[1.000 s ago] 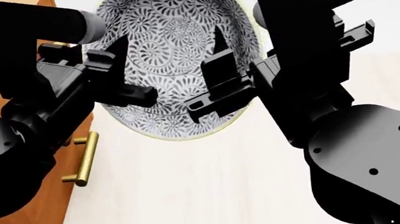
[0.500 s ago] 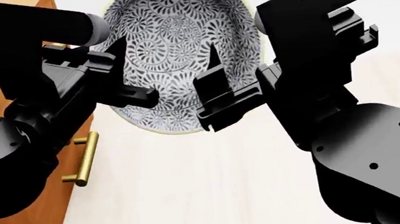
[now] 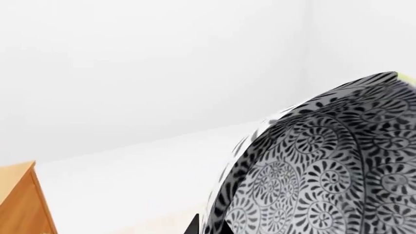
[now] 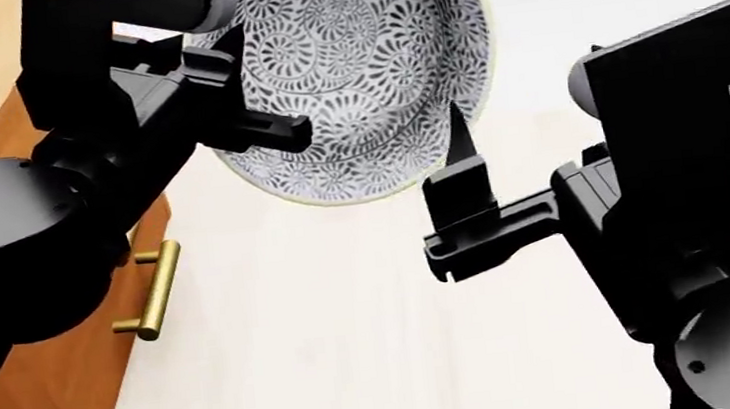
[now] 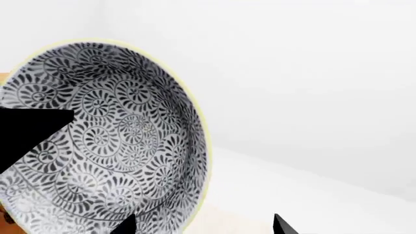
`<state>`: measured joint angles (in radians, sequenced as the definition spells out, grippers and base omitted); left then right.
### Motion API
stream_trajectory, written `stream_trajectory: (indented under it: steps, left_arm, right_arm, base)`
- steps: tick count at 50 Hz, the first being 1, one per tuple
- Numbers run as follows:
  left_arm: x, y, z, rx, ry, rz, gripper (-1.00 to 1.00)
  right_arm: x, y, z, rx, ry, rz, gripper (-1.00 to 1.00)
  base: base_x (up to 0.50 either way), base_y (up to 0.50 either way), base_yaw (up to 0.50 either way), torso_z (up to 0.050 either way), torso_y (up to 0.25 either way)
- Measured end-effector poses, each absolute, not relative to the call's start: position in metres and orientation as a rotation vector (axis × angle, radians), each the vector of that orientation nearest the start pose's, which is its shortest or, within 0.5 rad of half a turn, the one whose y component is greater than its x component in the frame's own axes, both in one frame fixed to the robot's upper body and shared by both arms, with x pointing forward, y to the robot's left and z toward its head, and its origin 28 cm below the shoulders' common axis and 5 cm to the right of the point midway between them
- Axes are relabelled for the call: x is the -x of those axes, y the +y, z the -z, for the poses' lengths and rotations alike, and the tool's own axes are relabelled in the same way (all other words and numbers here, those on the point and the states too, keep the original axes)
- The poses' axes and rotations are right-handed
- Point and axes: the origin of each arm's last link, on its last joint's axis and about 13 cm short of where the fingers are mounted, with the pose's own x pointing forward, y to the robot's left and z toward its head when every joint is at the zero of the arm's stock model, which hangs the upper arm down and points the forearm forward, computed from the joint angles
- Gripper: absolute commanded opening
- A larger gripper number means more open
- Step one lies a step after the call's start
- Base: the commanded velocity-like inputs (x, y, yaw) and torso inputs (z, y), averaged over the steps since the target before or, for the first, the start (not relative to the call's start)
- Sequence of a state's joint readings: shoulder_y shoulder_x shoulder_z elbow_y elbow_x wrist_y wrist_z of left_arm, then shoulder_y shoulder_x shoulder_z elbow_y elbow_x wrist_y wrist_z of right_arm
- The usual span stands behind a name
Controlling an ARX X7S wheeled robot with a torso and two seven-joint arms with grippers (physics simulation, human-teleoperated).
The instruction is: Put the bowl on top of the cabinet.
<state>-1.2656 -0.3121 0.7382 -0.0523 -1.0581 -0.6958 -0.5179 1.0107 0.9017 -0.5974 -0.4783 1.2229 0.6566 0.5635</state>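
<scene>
The bowl, patterned grey-blue on white with a pale rim, hangs tilted on edge in the air at the top of the head view. My left gripper is shut on its rim, one finger inside and one outside the wall. In the left wrist view the bowl's outer wall fills the lower right of the frame, pinched in the left gripper. My right gripper is open and empty, below and to the right of the bowl, not touching it. The right wrist view shows the bowl's inside beyond the open right gripper. The orange-brown cabinet stands at the left.
A brass bar handle sticks out of the cabinet front below my left arm. A corner of the cabinet shows in the left wrist view. Pale floor lies beneath both arms, with white walls behind.
My right gripper has pulled out of the bowl, down and to the right. The left gripper has carried the bowl higher and slightly right.
</scene>
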Motion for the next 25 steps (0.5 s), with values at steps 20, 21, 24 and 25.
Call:
stream_trajectory:
  steps: [20, 21, 24, 25]
  left_arm:
    - [-0.342, 0.137, -0.315, -0.018, -0.013, 0.243, -1.0]
    - [-0.343, 0.137, -0.318, -0.01, -0.008, 0.239, -1.0]
    - [-0.343, 0.138, -0.328, 0.006, 0.003, 0.223, -1.0]
    - [-0.343, 0.138, -0.332, 0.012, 0.008, 0.219, -1.0]
  right_arm:
    - [-0.207, -0.172, -0.216, 0.111, -0.147, -0.164, 1.0]
    - [-0.205, -0.173, -0.214, 0.109, -0.148, -0.164, 1.0]
    - [-0.202, -0.173, -0.209, 0.107, -0.15, -0.167, 1.0]
    - [-0.201, -0.173, -0.208, 0.106, -0.151, -0.168, 1.0]
  base:
    - [0.0, 0.0, 0.0, 0.0, 0.001]
    - [0.0, 0.0, 0.0, 0.0, 0.0]
    - [0.0, 0.0, 0.0, 0.0, 0.0]
    - [0.0, 0.0, 0.0, 0.0, 0.0]
